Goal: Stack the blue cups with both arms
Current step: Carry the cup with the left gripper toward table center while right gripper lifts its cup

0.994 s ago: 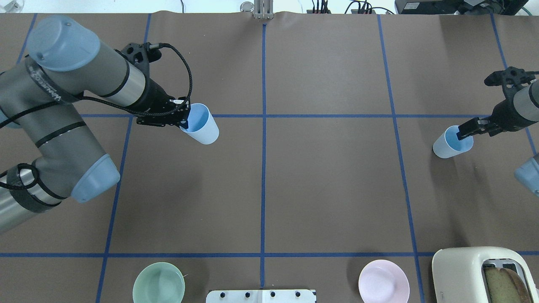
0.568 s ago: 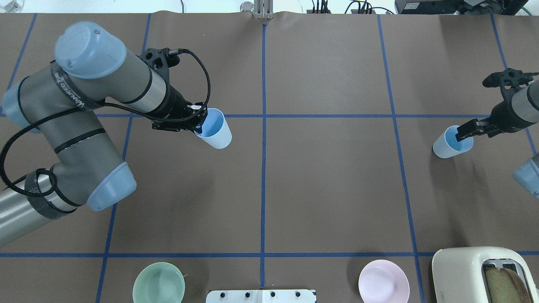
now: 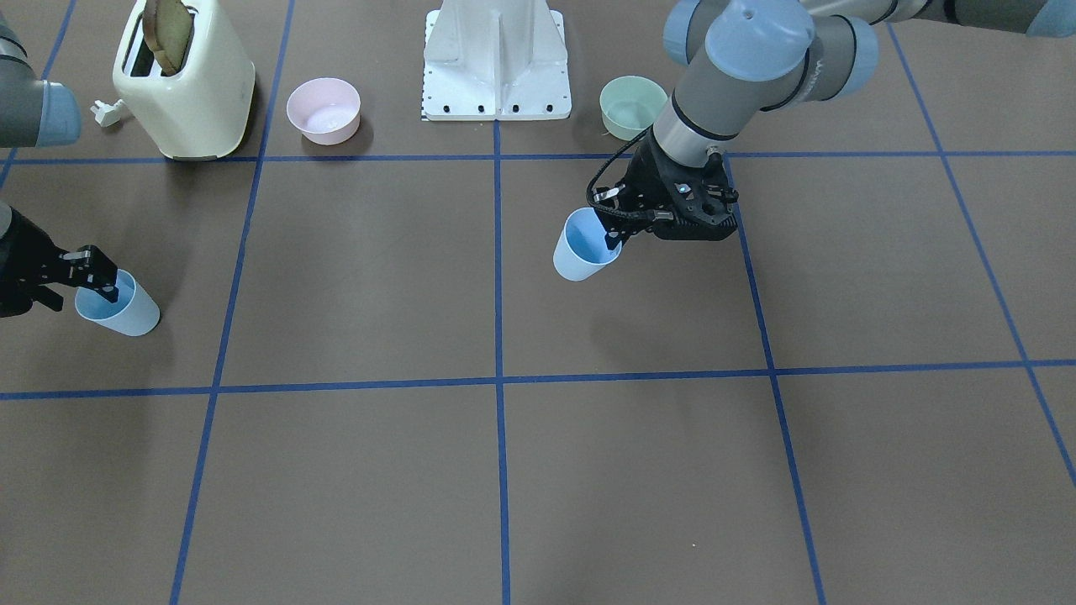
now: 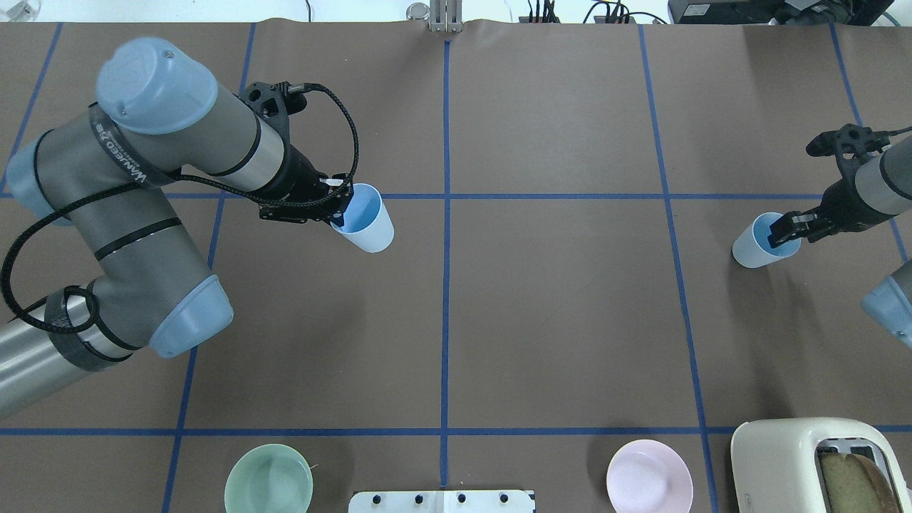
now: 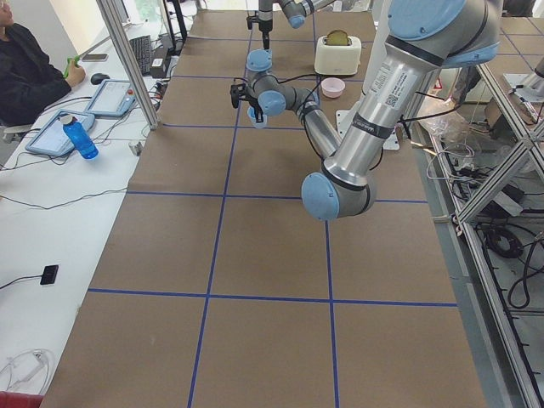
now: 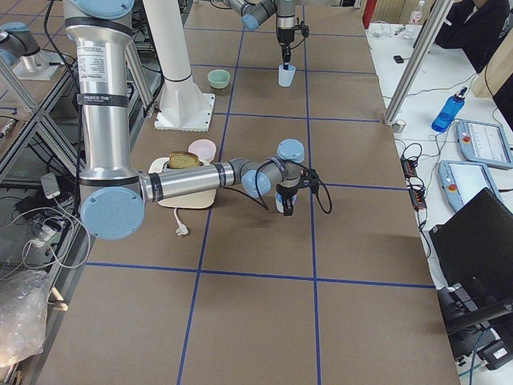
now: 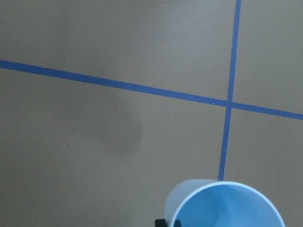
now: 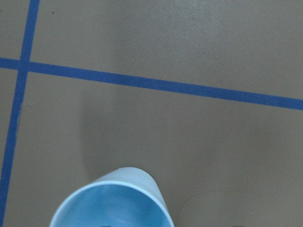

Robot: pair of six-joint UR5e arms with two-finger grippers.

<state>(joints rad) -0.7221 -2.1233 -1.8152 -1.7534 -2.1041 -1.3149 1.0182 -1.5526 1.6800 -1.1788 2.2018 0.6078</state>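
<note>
As left fingers point(image 4: 336, 214) grip raised cup point(image 4: 369, 229) | right fingers point(image 4: 781, 231) — resting cup point(image 4: 752, 251)

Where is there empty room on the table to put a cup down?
The biggest bare patch is the middle of the table, between the left cup and the right cup. The far squares beyond them are bare too. It is crowded along the robot's edge: mint-green bowl, white pedestal, pink bowl and toaster sit in a row.

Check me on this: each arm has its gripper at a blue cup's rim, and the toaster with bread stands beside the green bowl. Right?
Not quite. The front-facing view shows the toaster beside the pink bowl; the green bowl is across the pedestal. The rest holds.
</note>
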